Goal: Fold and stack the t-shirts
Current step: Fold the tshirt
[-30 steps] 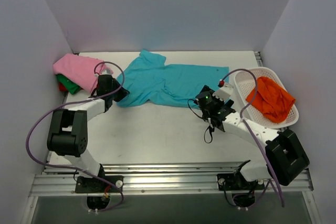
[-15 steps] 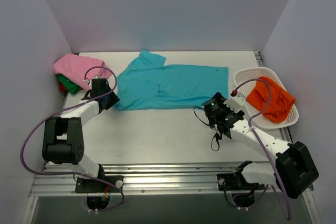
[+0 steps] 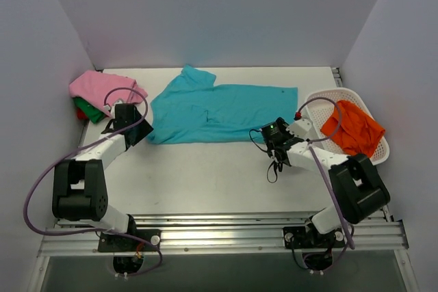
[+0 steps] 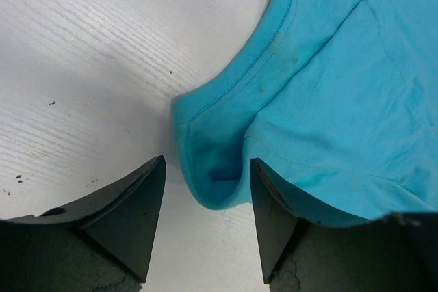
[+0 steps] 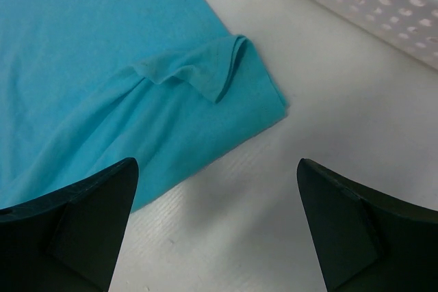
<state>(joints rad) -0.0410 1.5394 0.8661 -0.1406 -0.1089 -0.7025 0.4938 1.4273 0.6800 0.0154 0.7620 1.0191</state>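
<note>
ok, soft teal short-sleeved t-shirt [image 3: 219, 111] spread out; left gripper [image 4: 207, 169] jaws parted astride its corner, right gripper [image 5: 217, 169] jaws wide, empty.

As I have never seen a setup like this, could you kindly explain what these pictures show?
Two robot arms are bolted at the near edge of a white table. The wide picture looks down from above and behind them; each close-up comes from a wrist camera, the dark wedges being that arm's jaws. A teal t-shirt lies spread out. A pink shirt and a green one are piled far left; an orange shirt sits in a white basket at right. Both pairs of jaws stand open: the left arm straddles one shirt corner, the right arm hovers by another. Nothing is held.
</note>
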